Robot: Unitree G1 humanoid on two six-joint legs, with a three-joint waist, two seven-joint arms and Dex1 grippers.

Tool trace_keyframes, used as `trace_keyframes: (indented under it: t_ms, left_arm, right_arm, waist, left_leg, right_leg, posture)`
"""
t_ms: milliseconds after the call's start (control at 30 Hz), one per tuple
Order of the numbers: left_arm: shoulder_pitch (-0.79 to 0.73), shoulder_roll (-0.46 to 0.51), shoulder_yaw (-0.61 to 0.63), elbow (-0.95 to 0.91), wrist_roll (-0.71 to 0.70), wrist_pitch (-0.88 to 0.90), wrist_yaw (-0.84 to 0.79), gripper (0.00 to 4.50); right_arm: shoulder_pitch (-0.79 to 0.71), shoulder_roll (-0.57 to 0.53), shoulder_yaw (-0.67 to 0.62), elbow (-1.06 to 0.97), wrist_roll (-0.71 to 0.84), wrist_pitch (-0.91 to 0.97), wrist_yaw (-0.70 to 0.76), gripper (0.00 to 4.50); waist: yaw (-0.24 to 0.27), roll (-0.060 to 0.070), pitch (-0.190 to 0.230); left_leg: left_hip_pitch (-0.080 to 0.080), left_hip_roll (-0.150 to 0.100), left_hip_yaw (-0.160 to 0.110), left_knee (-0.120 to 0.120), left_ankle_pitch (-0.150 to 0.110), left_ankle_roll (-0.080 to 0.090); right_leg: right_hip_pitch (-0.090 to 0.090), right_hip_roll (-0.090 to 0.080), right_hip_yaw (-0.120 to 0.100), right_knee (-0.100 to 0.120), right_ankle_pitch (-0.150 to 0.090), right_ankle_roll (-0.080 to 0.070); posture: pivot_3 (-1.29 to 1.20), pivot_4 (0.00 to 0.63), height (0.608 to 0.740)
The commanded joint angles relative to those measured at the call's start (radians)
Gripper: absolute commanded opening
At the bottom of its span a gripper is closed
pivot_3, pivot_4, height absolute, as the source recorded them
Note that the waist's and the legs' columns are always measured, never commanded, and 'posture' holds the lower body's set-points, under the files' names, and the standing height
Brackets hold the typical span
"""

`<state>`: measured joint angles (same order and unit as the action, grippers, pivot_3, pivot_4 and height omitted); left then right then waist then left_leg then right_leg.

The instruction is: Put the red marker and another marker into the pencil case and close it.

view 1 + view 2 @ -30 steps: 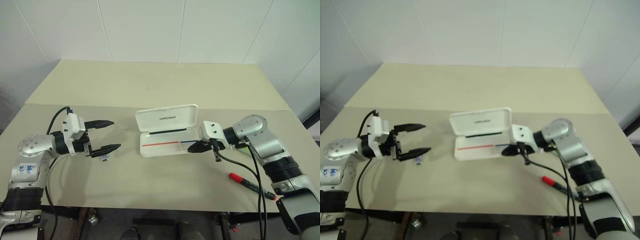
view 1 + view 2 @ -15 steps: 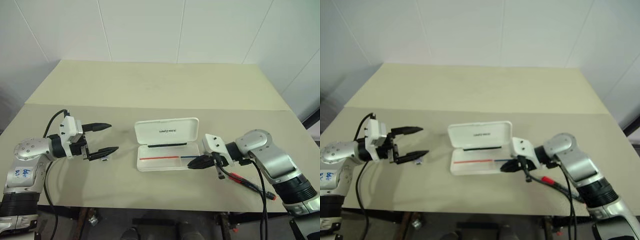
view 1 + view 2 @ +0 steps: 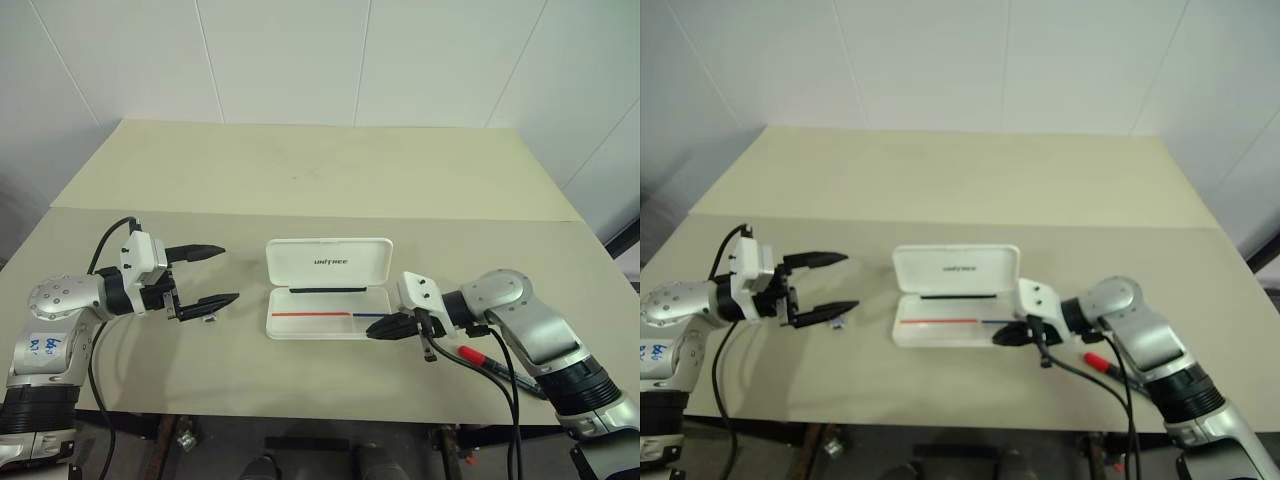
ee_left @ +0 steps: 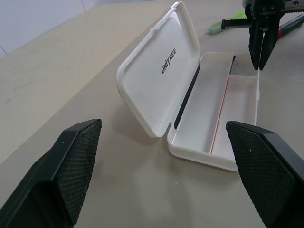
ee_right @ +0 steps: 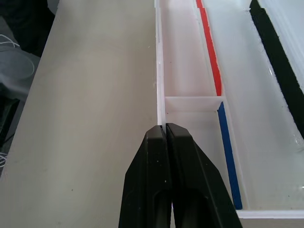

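While the right arm drew back: the case (image 3: pixel 328 265) slid toward the table's (image 3: pixel 300 170) near edge and now lay straight, lid open, tray empty.
Meaning: the case was better placed; no marker was inside yet.
Right gripper (image 3: pixel 372 333): fingers pressed together, tips at the tray's front wall near its right end, pointing left and slightly down; pinching that wall.
Left gripper (image 3: pixel 225 272): fingers wide apart, level, aimed at the case, well apart from it.
Red marker (image 3: pixel 470 352): on the table under the right forearm.
Highlighter (image 4: pixel 216 27): beyond the case's right end.

Even, bright overhead light; soft shadows lie under the arms; the right eye view looks slightly hazier.
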<state>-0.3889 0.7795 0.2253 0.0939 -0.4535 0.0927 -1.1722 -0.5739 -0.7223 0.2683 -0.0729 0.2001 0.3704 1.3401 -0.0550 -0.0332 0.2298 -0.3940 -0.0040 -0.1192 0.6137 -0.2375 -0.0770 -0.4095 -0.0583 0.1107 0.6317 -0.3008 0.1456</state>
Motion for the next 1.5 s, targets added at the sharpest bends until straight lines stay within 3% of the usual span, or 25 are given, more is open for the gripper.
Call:
trace_keyframes:
  t_ms: [33, 67, 433, 533, 767, 800, 1067, 1500]
  left_arm:
    - [0.002, 0.009, 0.022, -0.030, -0.020, 0.002, 0.004, 4.50]
    - [0.002, 0.009, 0.021, -0.030, -0.019, 0.002, 0.004, 4.50]
    - [0.003, 0.005, 0.020, -0.035, -0.019, 0.004, 0.006, 4.50]
    - [0.006, 0.006, 0.021, -0.037, -0.022, 0.006, 0.005, 4.50]
    - [0.025, 0.013, 0.027, -0.054, -0.040, 0.016, -0.008, 4.50]
    - [0.027, 0.014, 0.026, -0.058, -0.043, 0.018, -0.010, 4.50]
    - [0.017, 0.001, 0.002, -0.090, -0.065, 0.042, -0.035, 4.50]
    - [-0.011, -0.033, -0.065, -0.219, -0.099, 0.155, -0.009, 4.50]
  right_arm:
    - [-0.008, -0.001, -0.020, -0.007, 0.013, -0.041, 0.002, 0.96]
    - [-0.012, 0.003, -0.022, -0.004, 0.016, -0.047, 0.001, 1.30]
    - [-0.031, 0.022, -0.068, -0.039, 0.121, -0.005, 0.014, 1.30]
    - [-0.024, -0.003, -0.101, -0.080, 0.182, 0.050, 0.027, 1.89]
    - [0.015, -0.067, -0.252, -0.114, 0.299, 0.131, -0.007, 4.32]
    - [0.020, -0.073, -0.274, -0.105, 0.305, 0.129, -0.015, 4.47]
    - [0.090, -0.150, -0.421, 0.071, 0.270, 0.038, -0.042, 4.47]
    - [0.190, -0.219, -0.459, 0.349, 0.166, -0.177, -0.036, 4.47]
  waist:
    - [0.000, 0.000, 0.000]
    - [0.000, 0.000, 0.000]
    - [0.000, 0.000, 0.000]
    - [0.001, 0.000, 0.000]
    - [0.003, 0.000, 0.000]
    - [0.003, 0.000, 0.000]
    - [0.005, 0.000, 0.000]
    - [0.001, 0.000, 0.000]
  left_leg:
    - [0.000, 0.000, 0.000, 0.000, 0.000, 0.000]
    - [0.000, 0.000, 0.000, 0.000, 0.000, 0.000]
    - [0.000, 0.000, 0.000, 0.000, 0.000, 0.000]
    - [0.000, 0.000, 0.000, 0.000, 0.000, 0.000]
    - [0.000, 0.000, 0.000, 0.000, 0.000, 0.000]
    - [0.000, 0.000, 0.000, 0.000, 0.000, 0.000]
    - [0.000, 0.000, 0.000, 0.000, 0.000, 0.000]
    - [0.001, 0.000, 0.002, 0.000, 0.000, 0.000]
  right_leg:
    - [0.000, 0.000, 0.000, 0.000, 0.000, 0.000]
    - [0.000, 0.000, 0.000, 0.000, 0.000, 0.000]
    - [0.000, 0.000, 0.000, 0.000, 0.000, 0.000]
    - [0.000, 0.000, 0.000, 0.000, 0.000, 0.000]
    - [0.000, 0.000, 0.000, 0.000, 0.000, 0.000]
    - [0.000, 0.000, 0.000, 0.000, 0.000, 0.000]
    - [0.001, 0.000, 0.000, -0.001, 0.000, 0.000]
    - [0.001, 0.000, 0.002, 0.000, 0.000, 0.000]
  posture:
    - [0.00, 0.150, 0.740]
    - [0.00, 0.150, 0.740]
    - [0.00, 0.150, 0.740]
    - [0.00, 0.150, 0.740]
    - [0.00, 0.150, 0.740]
    - [0.00, 0.150, 0.740]
    - [0.00, 0.150, 0.740]
    - [0.00, 0.150, 0.740]
